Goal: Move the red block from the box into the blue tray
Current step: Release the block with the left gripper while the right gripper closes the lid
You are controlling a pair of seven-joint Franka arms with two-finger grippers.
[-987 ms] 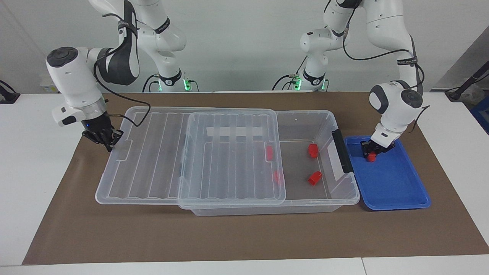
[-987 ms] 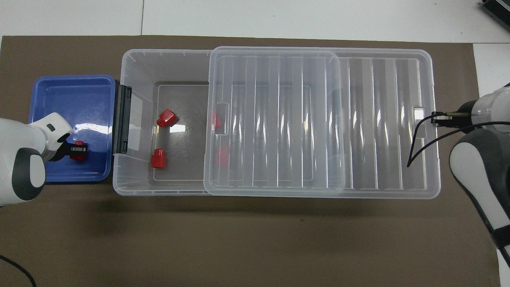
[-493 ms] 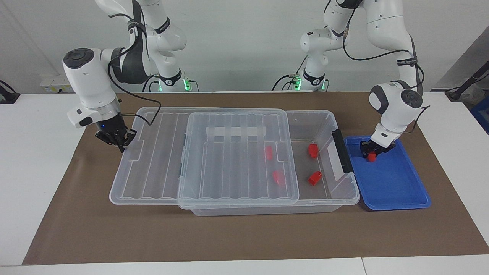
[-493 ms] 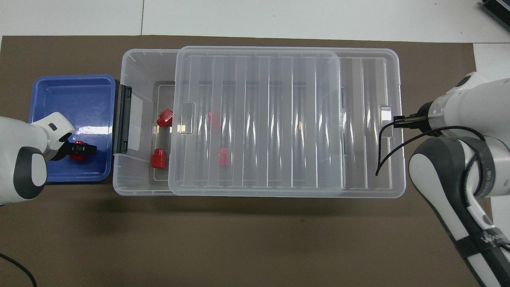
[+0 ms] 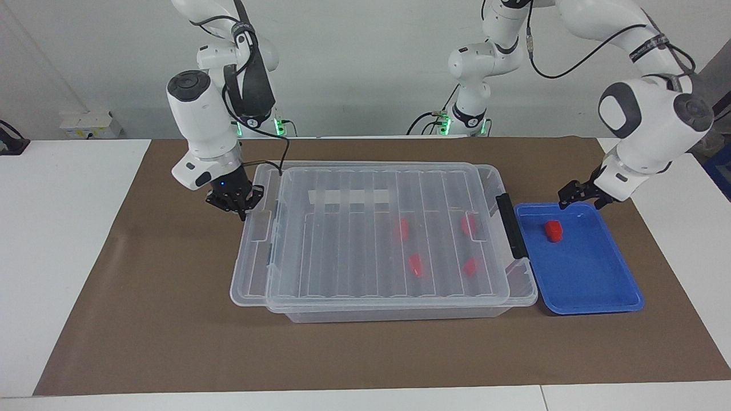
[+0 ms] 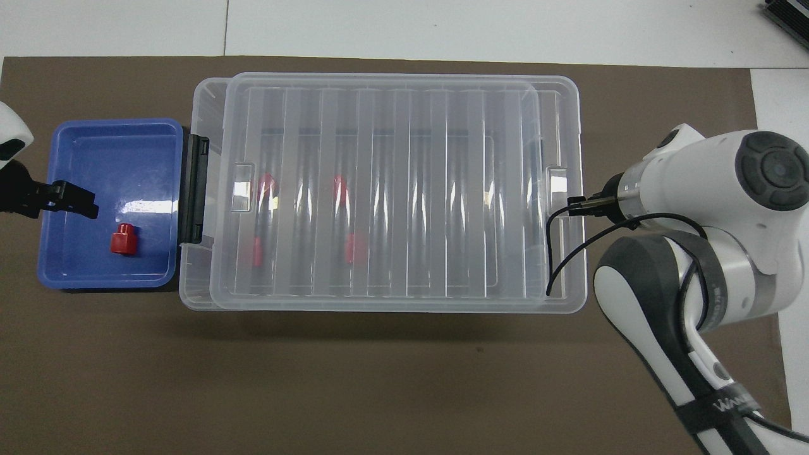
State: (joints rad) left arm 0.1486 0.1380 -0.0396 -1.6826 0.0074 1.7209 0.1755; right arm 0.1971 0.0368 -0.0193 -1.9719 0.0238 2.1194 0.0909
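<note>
Red block (image 5: 553,230): now loose in tray (image 5: 594,291); left gripper (image 5: 582,193) lifted clear, fingers apart. Lid (image 5: 371,234): slid most of the way over box (image 5: 400,311); right gripper (image 5: 243,206), fingers together, at its edge.

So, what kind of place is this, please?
Most likely a robotics lab bench, not a home or a factory line. Two white arms are bolted at a table covered with a brown mat, and the only things are test props: a clear box and a blue tray.

Red block (image 5: 553,230) lying loose in blue tray (image 5: 594,285); box (image 5: 517,288) beside tray — ribbed lid mostly on.
</note>
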